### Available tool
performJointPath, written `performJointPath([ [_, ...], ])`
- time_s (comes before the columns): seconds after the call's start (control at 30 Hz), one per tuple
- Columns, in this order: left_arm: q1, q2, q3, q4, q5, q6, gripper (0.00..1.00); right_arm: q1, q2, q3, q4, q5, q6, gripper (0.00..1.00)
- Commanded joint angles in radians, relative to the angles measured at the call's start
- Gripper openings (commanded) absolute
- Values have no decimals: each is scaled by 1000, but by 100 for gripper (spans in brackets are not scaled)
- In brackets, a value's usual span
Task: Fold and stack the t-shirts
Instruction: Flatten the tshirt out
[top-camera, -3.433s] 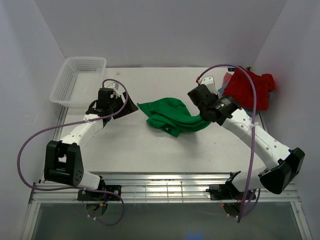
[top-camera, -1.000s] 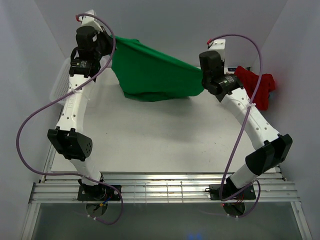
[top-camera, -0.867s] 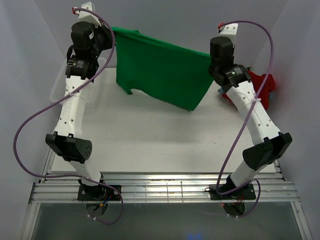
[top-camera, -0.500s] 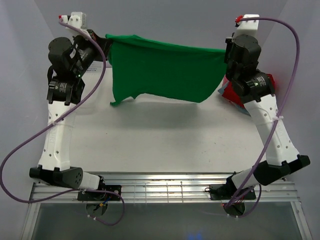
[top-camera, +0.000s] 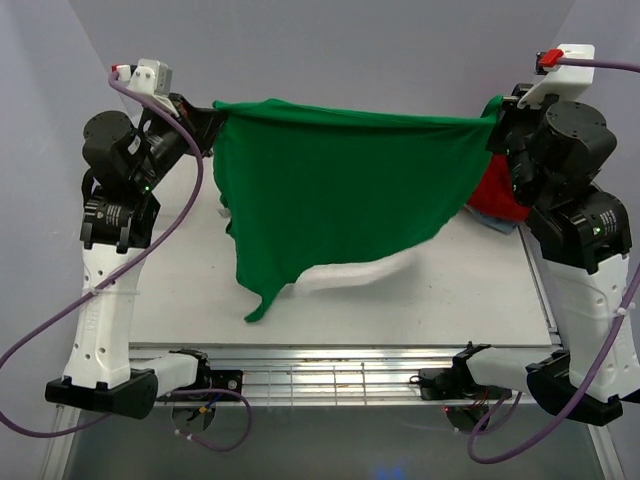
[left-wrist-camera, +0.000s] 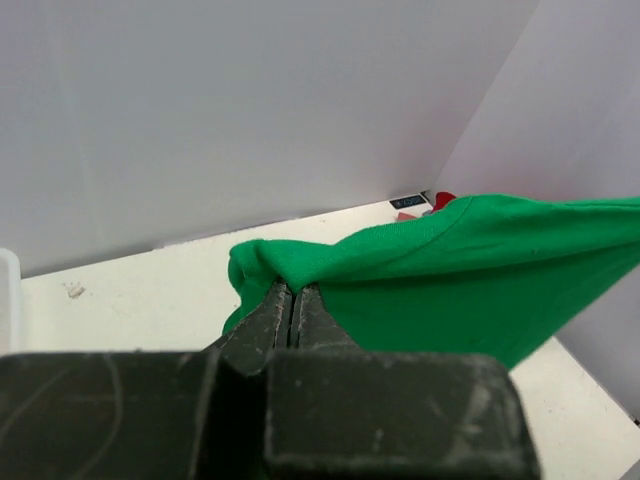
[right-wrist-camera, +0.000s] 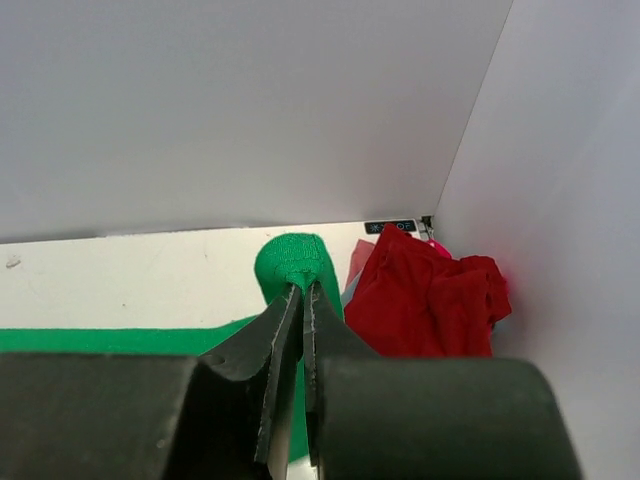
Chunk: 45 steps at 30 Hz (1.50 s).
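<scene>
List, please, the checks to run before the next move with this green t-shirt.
1. Left end effector shut on the bright green cloth t-shirt: ok.
2. Right end effector shut on its other corner: ok.
3. Top edge stretched between them: ok, nearly straight.
4. Cloth hanging even: not ok, one tail hangs lower on the left arm's side.
5. Lower edge off the white table: cannot tell.
6. Crumpled red cloth t-shirt out of the way: ok, at the far right corner.
</scene>
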<state>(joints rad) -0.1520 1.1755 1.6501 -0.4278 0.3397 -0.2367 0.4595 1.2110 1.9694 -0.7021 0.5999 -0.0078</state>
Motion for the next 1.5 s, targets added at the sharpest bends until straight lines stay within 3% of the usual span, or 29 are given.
performJointPath([
  [0.0, 9, 89, 66, 0, -64, -9, 0, -7, 61, 8, -39, 52, 0, 8],
  [0.2, 9, 390, 267, -115, -16, -13, 0, -62, 240, -95, 99, 22, 23, 8],
  [0.3, 11, 553, 422, -112, -68, -27, 0, -126, 370, -93, 192, -31, 37, 8],
  [0.43, 22, 755, 724, -94, -129, -64, 0, -168, 563, 141, 194, -66, 55, 8],
  [0.57, 61, 742, 738, 125, -166, -137, 0, -177, 679, 428, 193, -64, 13, 8],
  [0.63, 66, 704, 676, 213, -169, -135, 0, -186, 658, 424, 238, -65, 12, 8],
  [0.8, 66, 508, 460, 431, -145, -64, 0, -196, 441, 124, 368, -71, -23, 8],
  [0.9, 65, 329, 172, 579, -145, -39, 0, -196, 335, -27, 366, -100, -15, 8],
  [1.0, 65, 227, -103, 574, -98, -27, 0, -194, 251, -163, 339, -120, -9, 8],
  [1.03, 63, 160, -186, 574, -79, -35, 0, -194, 213, -278, 336, -130, -3, 8],
  [1.07, 58, 129, -348, 569, -56, -45, 0, -194, 197, -338, 334, -141, 0, 8],
  [1.13, 48, 40, -503, 560, -28, -65, 0, -194, 171, -491, 313, -156, 27, 8],
  [1.17, 39, 14, -650, 552, -21, -85, 0, -194, 167, -539, 302, -175, 55, 8],
  [1.37, -63, -57, -1010, 392, -71, -137, 0, -186, 162, -854, 316, -233, 112, 8],
  [1.47, -115, -79, -1093, 299, -116, -193, 0, -180, 183, -873, 247, -239, 123, 8],
])
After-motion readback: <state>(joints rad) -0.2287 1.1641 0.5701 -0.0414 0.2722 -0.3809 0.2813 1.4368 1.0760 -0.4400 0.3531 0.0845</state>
